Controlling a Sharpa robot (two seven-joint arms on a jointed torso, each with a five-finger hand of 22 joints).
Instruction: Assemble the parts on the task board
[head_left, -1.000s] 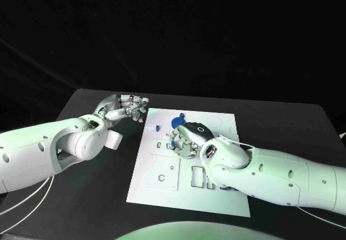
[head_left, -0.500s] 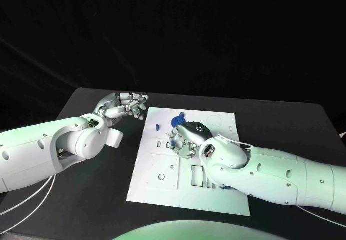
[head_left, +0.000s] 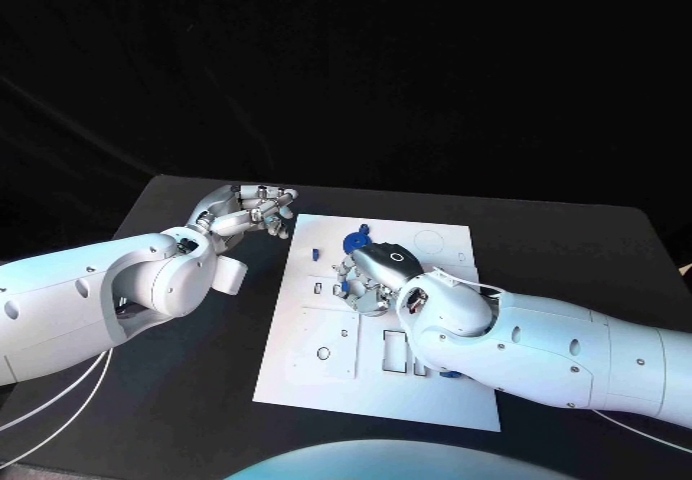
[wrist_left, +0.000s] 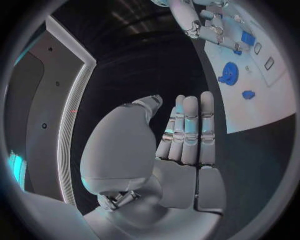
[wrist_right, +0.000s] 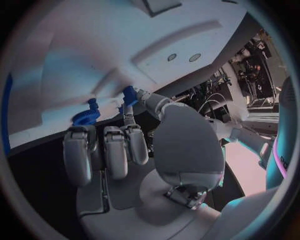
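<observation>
- The task board (head_left: 325, 330) lies in the middle of the black table (head_left: 173, 400), its long sides running near to far.
- The right hand (head_left: 371, 277) is over the board's far half, fingers bent down; the right wrist view shows a small blue part (wrist_right: 129, 95) pinched at its fingertips (wrist_right: 139, 95), close to the board.
- A blue gear (head_left: 355, 242) stands on the board just beyond that hand, near the far edge; another small blue piece (wrist_left: 248, 94) lies close by it.
- The left hand (head_left: 248, 213) hovers off the board's far left corner, fingers straight and side by side, thumb apart, holding nothing.
- Risk, as I judge it: the pinch is only at the tips, so the part could twist or slip when pressed down, and jam tilted.
- The bent fingers sit close to the gear and could knock it.
</observation>
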